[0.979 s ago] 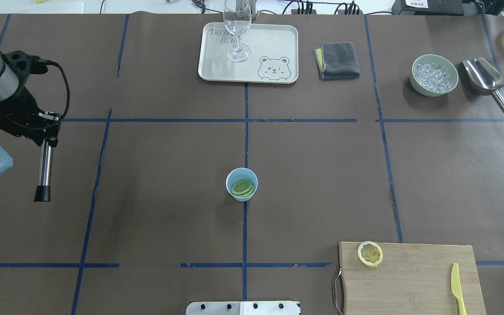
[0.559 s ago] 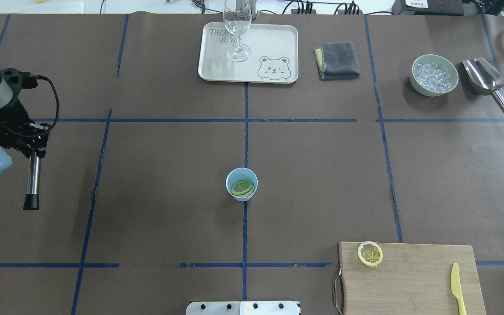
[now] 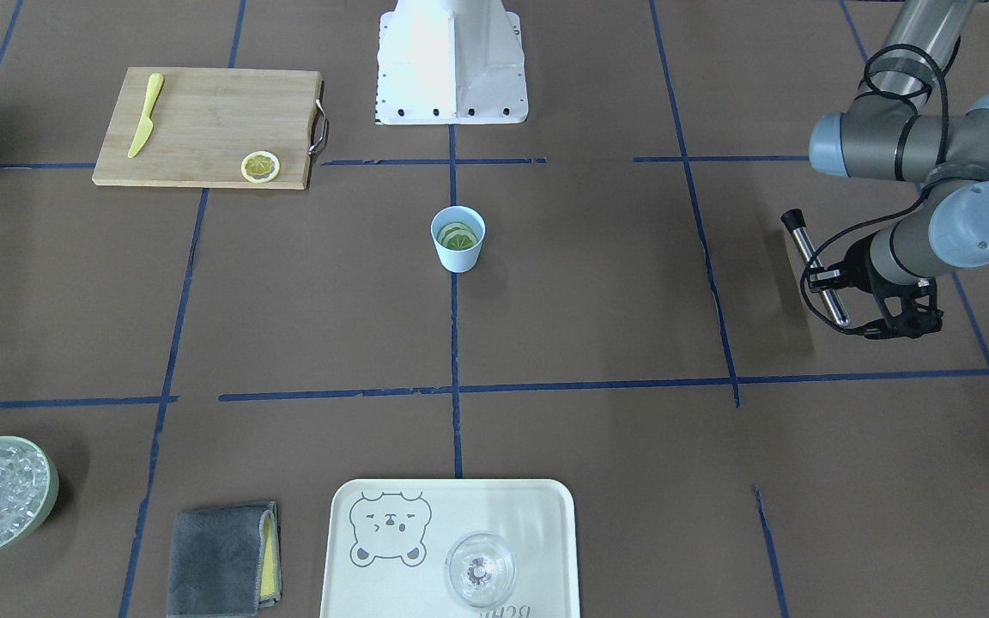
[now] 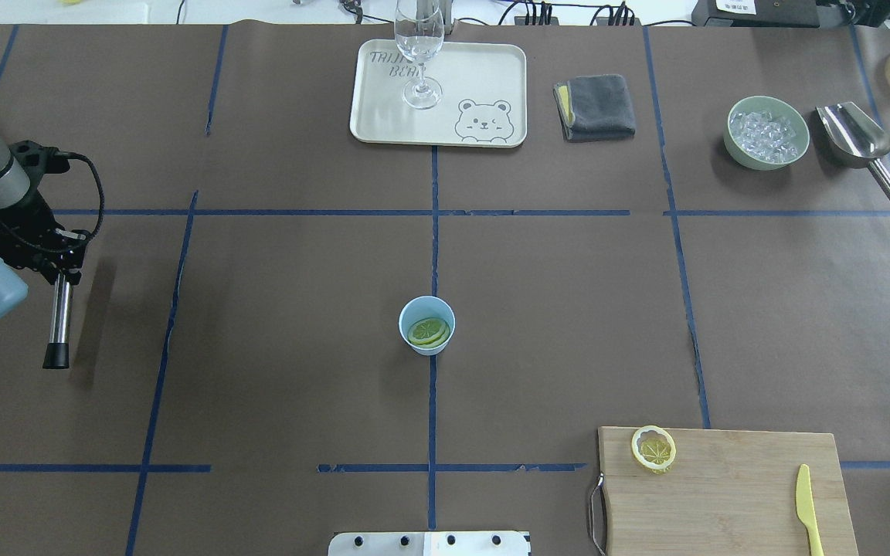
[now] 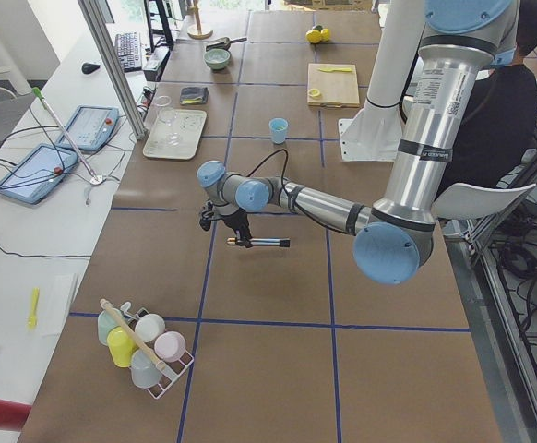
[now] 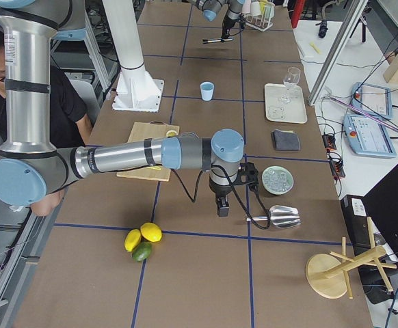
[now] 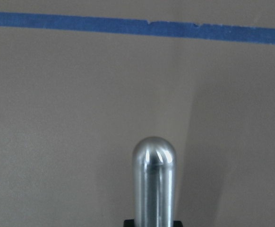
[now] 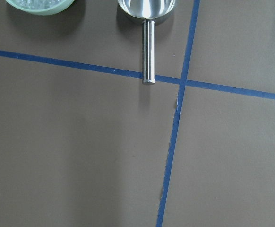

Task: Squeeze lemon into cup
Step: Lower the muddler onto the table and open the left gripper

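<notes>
Left claw [image 4: 62, 270] clamped on black-tipped steel rod [image 4: 59, 320], likely for pressing, held well clear of light-blue plastic cup [image 4: 427, 306] holding green lemon slices [image 4: 428, 332].

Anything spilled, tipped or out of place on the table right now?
Nothing stands out. The cup stands upright with lemon slices inside, no spill around it; the left claw holds a metal rod well clear of it.

The light-blue cup [image 5: 278, 129] stands upright on the brown table [image 5: 278, 286]. The cream tray [image 5: 190, 129] with a clear glass [image 5: 166, 118] lies to the cup's left, and the wooden cutting board [image 5: 335, 88] lies just beyond the cup. Well nearer the camera than the cup, the left gripper [image 5: 236, 240] holds a silver rod [image 5: 267, 243] level above the table.
</notes>
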`<state>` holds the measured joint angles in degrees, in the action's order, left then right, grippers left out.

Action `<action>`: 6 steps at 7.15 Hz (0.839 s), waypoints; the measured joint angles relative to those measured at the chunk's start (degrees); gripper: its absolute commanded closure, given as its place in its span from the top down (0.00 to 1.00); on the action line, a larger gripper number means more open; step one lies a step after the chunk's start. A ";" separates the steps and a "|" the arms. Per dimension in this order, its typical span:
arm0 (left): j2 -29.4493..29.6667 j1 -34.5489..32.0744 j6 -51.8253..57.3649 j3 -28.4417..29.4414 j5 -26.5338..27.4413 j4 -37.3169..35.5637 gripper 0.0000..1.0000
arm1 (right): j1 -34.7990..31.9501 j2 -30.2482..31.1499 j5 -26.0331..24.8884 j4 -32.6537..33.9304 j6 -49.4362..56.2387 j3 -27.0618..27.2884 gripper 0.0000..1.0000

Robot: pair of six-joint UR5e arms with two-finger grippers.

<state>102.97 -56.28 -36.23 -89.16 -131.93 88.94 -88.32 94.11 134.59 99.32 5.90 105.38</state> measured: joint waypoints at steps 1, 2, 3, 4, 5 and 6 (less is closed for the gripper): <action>0.02 0.02 -0.14 0.05 -0.05 0.59 1.00 | -0.01 -0.06 -0.02 -0.02 -0.08 0.00 1.00; 0.02 0.01 -0.26 -0.14 -0.05 0.89 1.00 | -0.04 -0.11 -0.03 -0.04 -0.17 0.00 1.00; 0.01 -0.03 -0.28 -0.62 -0.02 1.03 1.00 | -0.06 -0.09 -0.02 -0.02 -0.21 0.00 1.00; 0.17 -0.29 -0.15 -1.54 -0.01 1.11 1.00 | -0.11 0.05 0.09 -0.01 -0.21 0.00 1.00; 0.47 -1.42 0.17 -3.04 0.06 1.14 1.00 | -0.20 0.26 0.30 0.00 -0.21 0.00 1.00; 0.64 -3.75 1.20 -4.89 0.20 1.10 1.00 | -0.36 0.38 0.65 0.00 -0.27 -0.01 1.00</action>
<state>103.61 -60.03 -35.03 -94.05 -131.73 90.03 -88.69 94.49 135.24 99.32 5.63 105.37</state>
